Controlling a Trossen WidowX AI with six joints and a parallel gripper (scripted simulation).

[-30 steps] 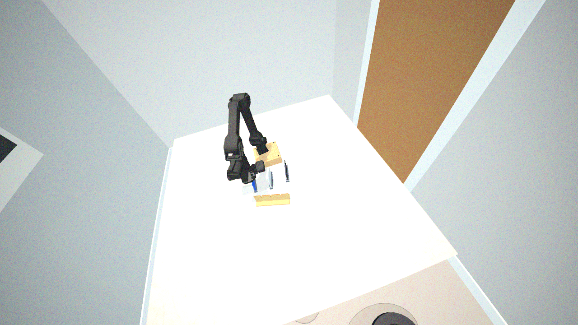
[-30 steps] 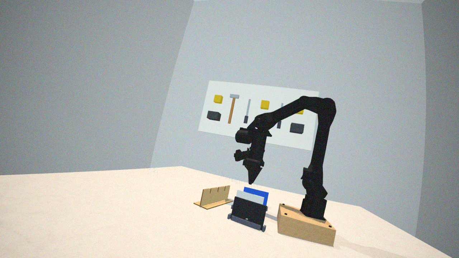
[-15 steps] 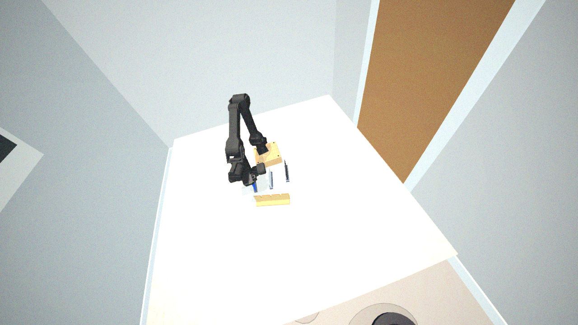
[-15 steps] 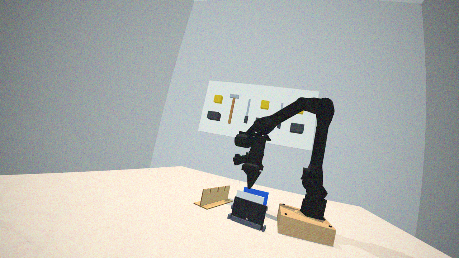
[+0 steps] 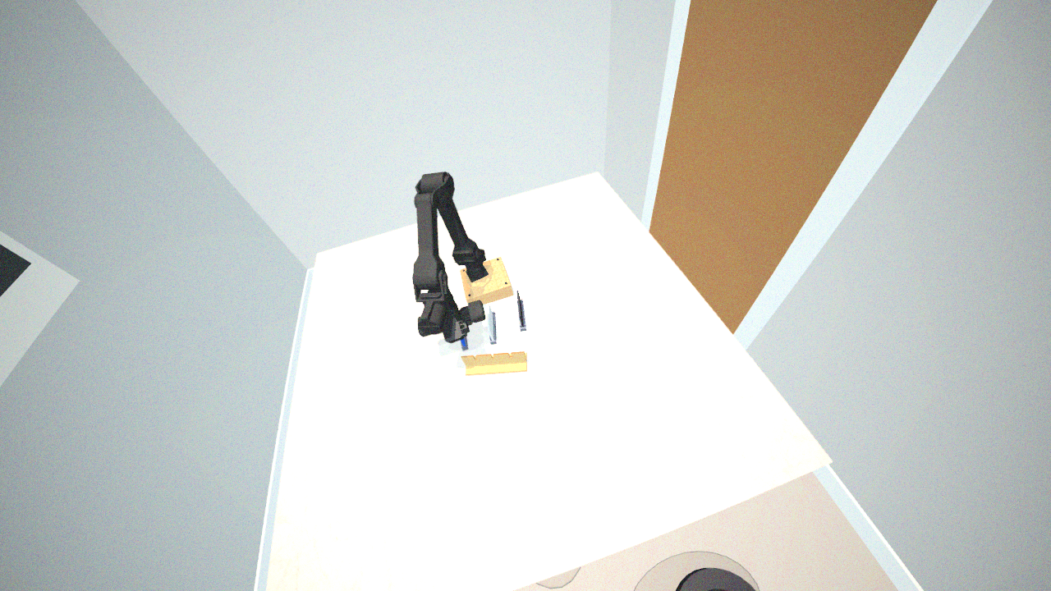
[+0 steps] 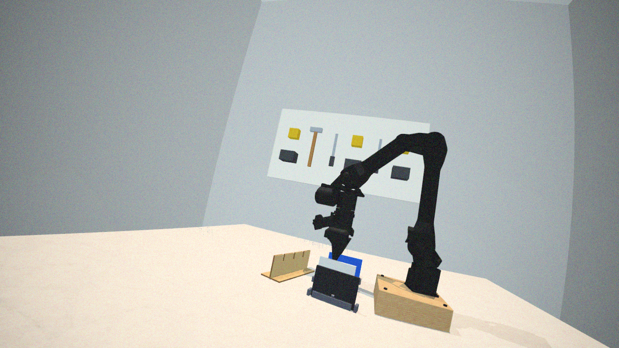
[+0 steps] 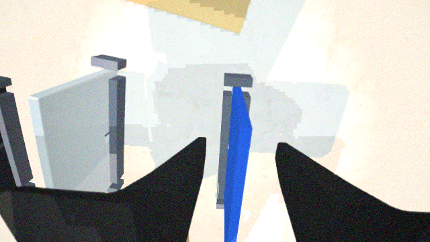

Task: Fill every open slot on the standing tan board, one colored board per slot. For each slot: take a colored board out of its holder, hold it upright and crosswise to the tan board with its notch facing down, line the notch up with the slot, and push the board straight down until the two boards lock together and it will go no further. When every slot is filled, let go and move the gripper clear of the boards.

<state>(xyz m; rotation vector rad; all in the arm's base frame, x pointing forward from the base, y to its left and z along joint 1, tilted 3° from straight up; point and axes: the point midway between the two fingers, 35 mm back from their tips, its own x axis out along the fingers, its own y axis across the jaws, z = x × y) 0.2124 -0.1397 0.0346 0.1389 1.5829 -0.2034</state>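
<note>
Wall: pale gray, tool panel [image 6: 298, 173] far
Gripper [image 5: 461, 342] [image 6: 335, 258] [image 7: 241, 147]: fingers apart, I see blue board [image 6: 352, 261] [image 7: 239, 134] between

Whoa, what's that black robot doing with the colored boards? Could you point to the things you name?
The black robot arm [image 5: 426, 235] [image 6: 433, 186] has its open black fingers on either side of the thin blue board [image 6: 352, 261] [image 7: 239, 134], not squeezing it. It looks about to pick it up. The blue, pale grey [image 6: 337, 266] [image 7: 75, 134] and black [image 6: 335, 283] boards all stand in their dark holders. The standing tan board [image 5: 496, 363] [image 6: 290, 262] has three slots, with no colored board in any of them.
</note>
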